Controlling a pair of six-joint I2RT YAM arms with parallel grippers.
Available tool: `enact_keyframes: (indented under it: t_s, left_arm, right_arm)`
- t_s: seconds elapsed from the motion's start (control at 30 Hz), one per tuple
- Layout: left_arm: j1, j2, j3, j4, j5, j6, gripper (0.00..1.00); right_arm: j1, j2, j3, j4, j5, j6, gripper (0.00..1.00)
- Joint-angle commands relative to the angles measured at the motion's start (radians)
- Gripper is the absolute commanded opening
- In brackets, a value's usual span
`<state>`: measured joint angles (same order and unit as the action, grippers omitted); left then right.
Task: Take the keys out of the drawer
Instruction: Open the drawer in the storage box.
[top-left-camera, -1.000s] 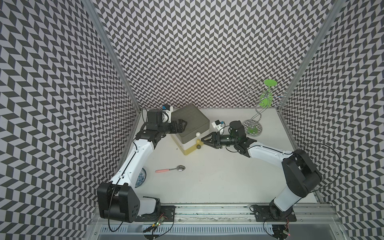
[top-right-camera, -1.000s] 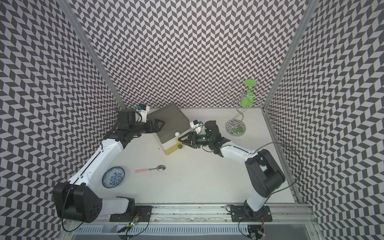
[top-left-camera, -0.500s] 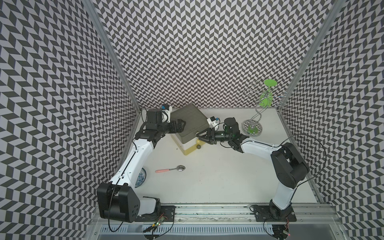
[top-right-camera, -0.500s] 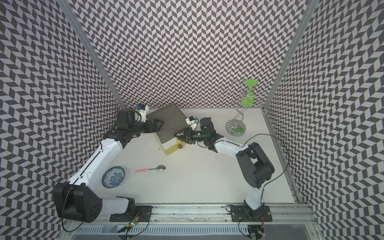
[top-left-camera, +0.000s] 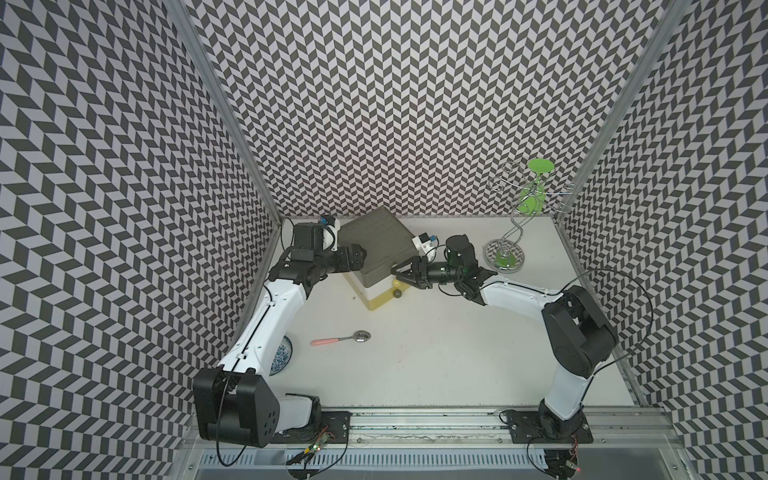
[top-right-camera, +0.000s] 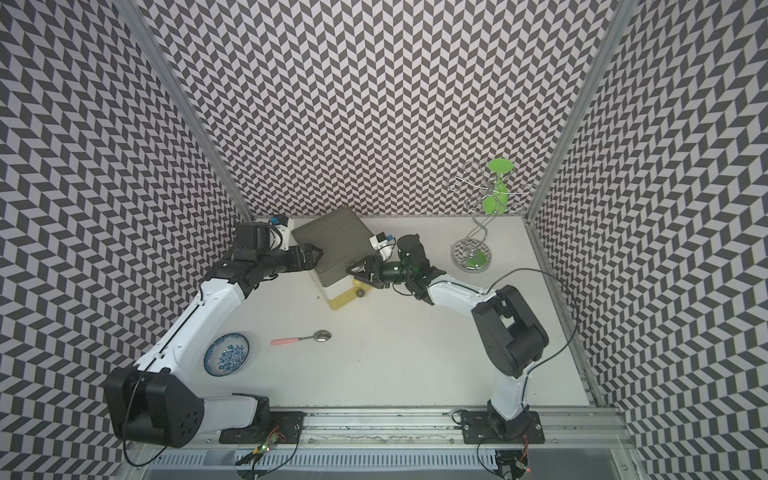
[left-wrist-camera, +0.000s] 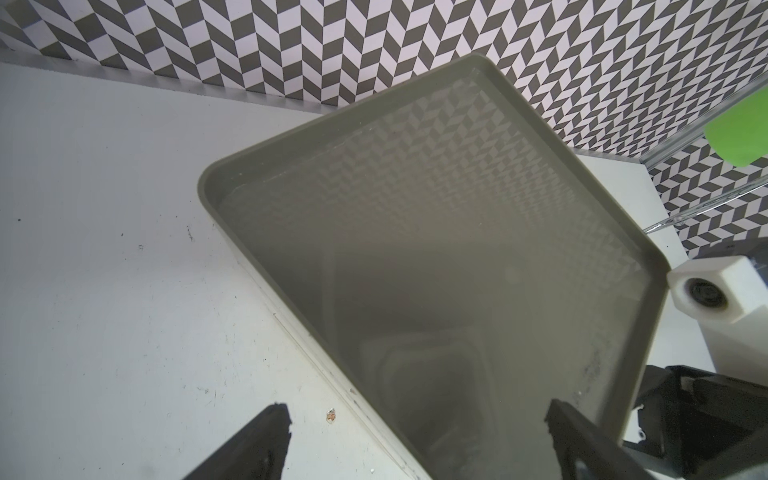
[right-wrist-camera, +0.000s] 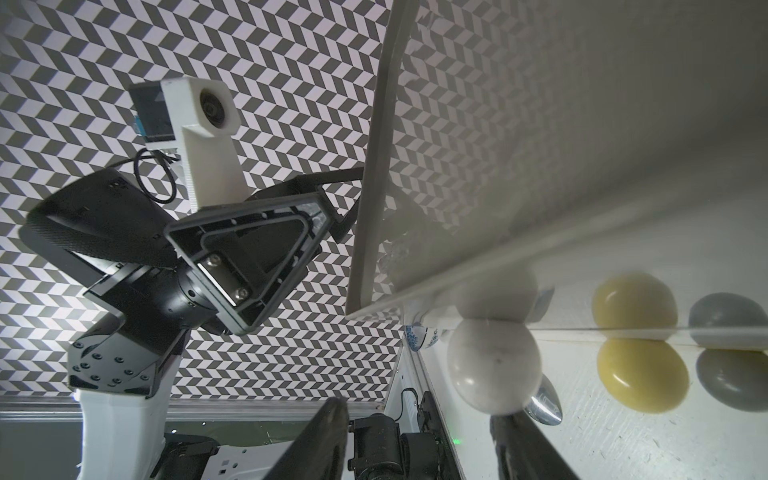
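Shut drawer unit (top-left-camera: 382, 245), tabletop (top-left-camera: 457, 353) back edge: contents hidden. Released right gripper (top-left-camera: 399, 277) faces white knob (right-wrist-camera: 494, 365); released left gripper (top-left-camera: 362, 257) touches its top rim.

In both top views the drawer unit (top-left-camera: 380, 245) stands at the back of the table (top-left-camera: 457, 365), left of centre, with the stand (top-left-camera: 505, 255) to its right near the back corner. The spoon (top-left-camera: 340, 338) lies before the unit, well apart from it. The bowl (top-right-camera: 226, 354) lies left of the spoon.

One drawer chest (top-left-camera: 380, 245), three knobs (right-wrist-camera: 642, 374), one pink-handled spoon (top-left-camera: 340, 338), one patterned bowl (top-right-camera: 226, 354), one wire stand (top-left-camera: 504, 252)
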<state>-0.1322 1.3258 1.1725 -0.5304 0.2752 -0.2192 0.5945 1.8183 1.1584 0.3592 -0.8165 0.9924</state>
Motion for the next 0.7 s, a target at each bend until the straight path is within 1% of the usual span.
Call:
enact_keyframes:
  t_s: [0.0, 0.23, 0.37, 0.47, 0.6, 0.67]
  left_arm:
    - [0.004, 0.004, -0.022, -0.008, -0.013, 0.016, 1.0]
    - [0.004, 0.024, -0.025, -0.009, -0.014, 0.02, 0.99]
    - [0.004, 0.032, -0.017, -0.013, -0.019, 0.025, 0.99]
    - [0.005, 0.036, -0.017, -0.011, -0.018, 0.024, 0.99]
    - [0.005, 0.043, -0.011, -0.014, -0.018, 0.027, 0.99]
    - [0.005, 0.043, -0.01, -0.015, -0.02, 0.03, 0.99]
  right_arm:
    - [-0.003, 0.027, 0.018, -0.08, 0.104, -0.006, 0.6]
    - [-0.005, 0.03, 0.016, -0.098, 0.14, 0.003, 0.61]
    - [-0.005, 0.007, 0.051, -0.263, 0.197, -0.044, 0.61]
    - [-0.009, -0.027, 0.018, -0.25, 0.232, -0.046, 0.62]
    - [-0.021, -0.001, 0.031, -0.273, 0.199, -0.048, 0.63]
    - [-0.024, -0.023, -0.009, -0.205, 0.199, -0.032, 0.63]
